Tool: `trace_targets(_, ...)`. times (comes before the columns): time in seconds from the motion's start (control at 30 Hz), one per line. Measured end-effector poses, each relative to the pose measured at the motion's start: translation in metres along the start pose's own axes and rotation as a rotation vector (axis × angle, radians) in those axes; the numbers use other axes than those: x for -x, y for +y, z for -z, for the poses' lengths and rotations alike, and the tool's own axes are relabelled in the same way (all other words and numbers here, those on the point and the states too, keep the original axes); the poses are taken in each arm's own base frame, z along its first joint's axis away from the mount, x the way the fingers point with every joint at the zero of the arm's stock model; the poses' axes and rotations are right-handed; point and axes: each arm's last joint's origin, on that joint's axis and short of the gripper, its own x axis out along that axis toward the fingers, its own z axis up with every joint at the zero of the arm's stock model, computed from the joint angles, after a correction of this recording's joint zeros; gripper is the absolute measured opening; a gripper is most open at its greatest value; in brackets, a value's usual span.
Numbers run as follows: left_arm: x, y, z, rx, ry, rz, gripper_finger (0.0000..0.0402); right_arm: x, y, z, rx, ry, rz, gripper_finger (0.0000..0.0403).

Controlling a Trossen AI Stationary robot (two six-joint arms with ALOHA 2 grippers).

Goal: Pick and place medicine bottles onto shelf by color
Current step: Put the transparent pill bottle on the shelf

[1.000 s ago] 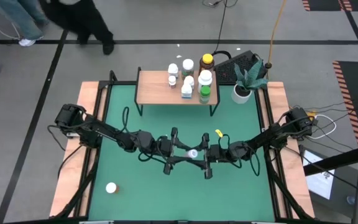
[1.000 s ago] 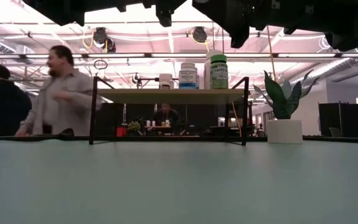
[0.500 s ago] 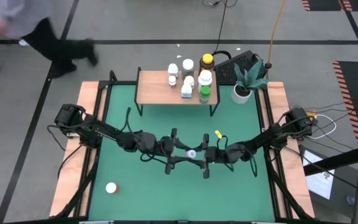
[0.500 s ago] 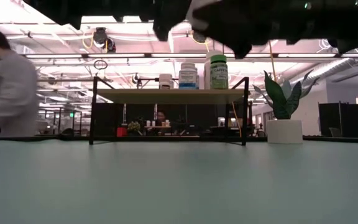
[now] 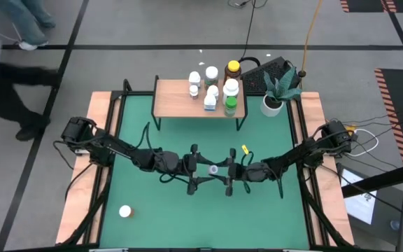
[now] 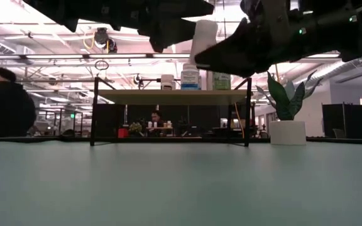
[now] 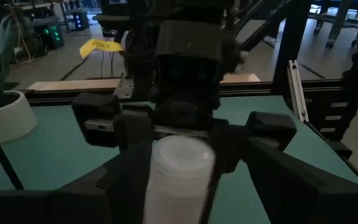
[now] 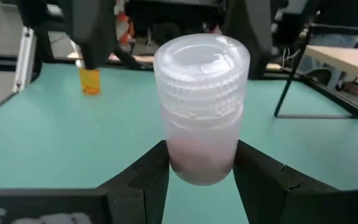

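Observation:
A small white bottle with a ribbed white cap stands upright in the air over the middle of the green table, between my two grippers. My right gripper is shut on it from the table's right. My left gripper faces it from the left and is open; its fingers stand on either side of the cap, apart from it. The shelf, a light-wood board on black legs, stands at the far edge with several bottles on its right half. My right gripper pinches the bottle's lower body between its two fingers, one on each side. The fingers come in about level from the table's right. The bottle stands upright in the hold, cap up, lifted well clear of the table.
Another bottle, amber in the right wrist view, stands on the table near the front left corner. A white plant pot stands right of the shelf. Wooden rails run along the table's sides. People are moving in the room behind.
Both grippers have tipped down toward level and sunk a little. In the low view they and the white bottle have come down into the picture, in front of the shelf's bottles. The bottle stays upright over the table's middle.

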Motion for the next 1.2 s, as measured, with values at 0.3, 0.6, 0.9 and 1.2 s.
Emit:
trace_targets(0.3,-0.001,0.006,0.003,0.007,0.030,-0.021,0.0230,-0.003,-0.006,0.004,-0.004,0.036,0.011,0.0154)
trace_targets(0.6,0.000,0.009,0.006,0.002,0.066,-0.086,0.0227,-0.007,-0.015,0.007,-0.109,0.078,-0.042,0.0155)
trace_targets(0.9,-0.001,0.011,0.008,0.013,0.086,-0.097,0.0227,-0.008,-0.017,0.009,-0.119,0.097,-0.036,0.0155)
trace_targets(1.2,-0.001,0.021,0.010,0.102,0.101,-0.127,0.0227,-0.008,-0.017,0.009,-0.129,0.095,-0.035,0.0155)
